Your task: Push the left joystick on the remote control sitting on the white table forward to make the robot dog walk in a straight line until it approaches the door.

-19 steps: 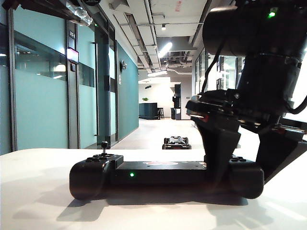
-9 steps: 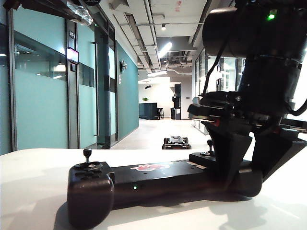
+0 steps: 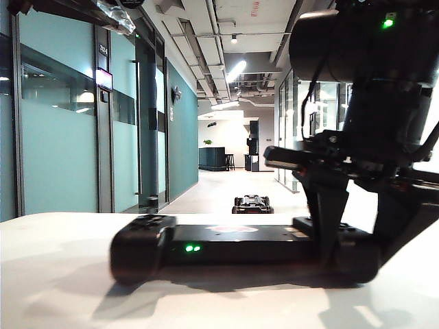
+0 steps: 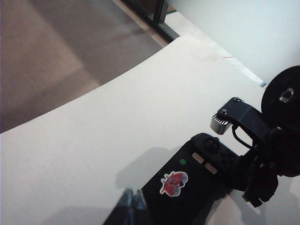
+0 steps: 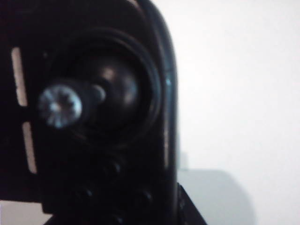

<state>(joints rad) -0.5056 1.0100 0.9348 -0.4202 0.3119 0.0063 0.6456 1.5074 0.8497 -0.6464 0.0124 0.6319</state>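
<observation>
The black remote control (image 3: 233,247) lies level on the white table (image 3: 55,281) with two green lights lit on its front. My right gripper (image 3: 357,250) is shut on the control's right end, one finger on each side. The right wrist view is filled by that end and its stick with a shiny knob (image 5: 60,107). The left joystick is hidden: no stick shows above the left end (image 3: 140,240). My left gripper (image 4: 132,206) is shut, held high above the table, its camera looking down on the control's red sticker (image 4: 173,183). The robot dog (image 3: 252,203) sits low on the corridor floor.
A corridor runs away beyond the table, with teal glass walls and a glass door (image 3: 147,123) on its left. The table's curved far edge (image 4: 117,75) drops to a brown floor. The right arm's bulky black body (image 3: 377,82) towers over the control's right end.
The right wrist rolled. The control, swung with its left end toward the camera half a second ago, is level and square again. Its left stick no longer shows, and two lights glow.
</observation>
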